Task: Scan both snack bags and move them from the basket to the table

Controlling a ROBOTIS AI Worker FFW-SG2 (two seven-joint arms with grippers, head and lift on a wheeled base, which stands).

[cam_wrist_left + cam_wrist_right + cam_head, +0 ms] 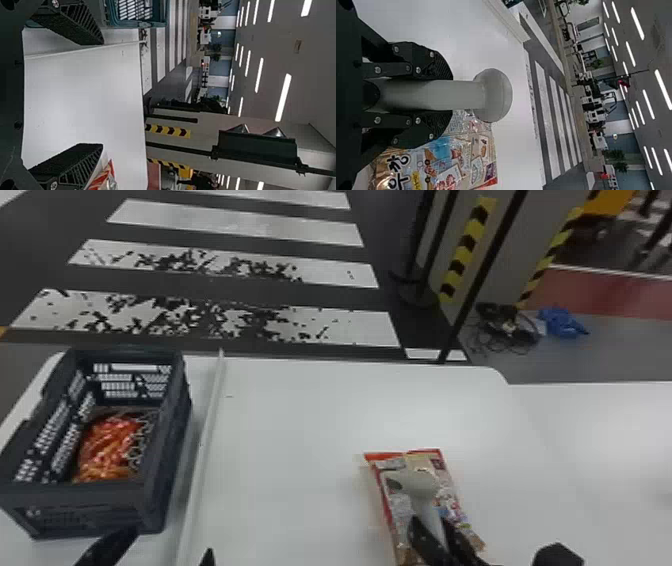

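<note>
Probably scanning the snack bag [452, 490] on the counter [290, 430], gripping the scanner [492, 95] in right hand [451, 95], so next gotta send wide-open left hand [102, 94] after the other bag [107, 445] in the basket [90, 510].

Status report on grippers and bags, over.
Left gripper open, empty. Right gripper gripping scanner by one bag on table. Other bag boxed in by basket.
</note>
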